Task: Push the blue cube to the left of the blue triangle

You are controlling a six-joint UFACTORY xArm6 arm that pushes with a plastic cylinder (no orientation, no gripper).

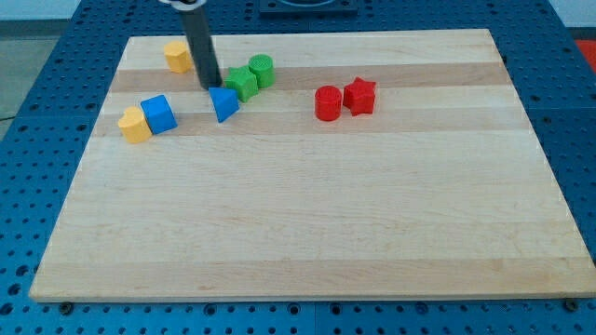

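Observation:
The blue cube (159,113) sits near the view's left edge of the wooden board (307,214), touching a yellow block (135,125) on its left. The blue triangle (223,103) lies to the cube's right, with a gap between them. My tip (212,86) is just above the triangle's upper left corner, close to it or touching it, and well right of the blue cube. The dark rod rises from there toward the view's top.
A green star-shaped block (242,82) and a green cylinder (262,71) sit just right of my tip. A yellow block (178,56) lies at the upper left. A red cylinder (328,103) and a red star block (359,96) sit right of centre.

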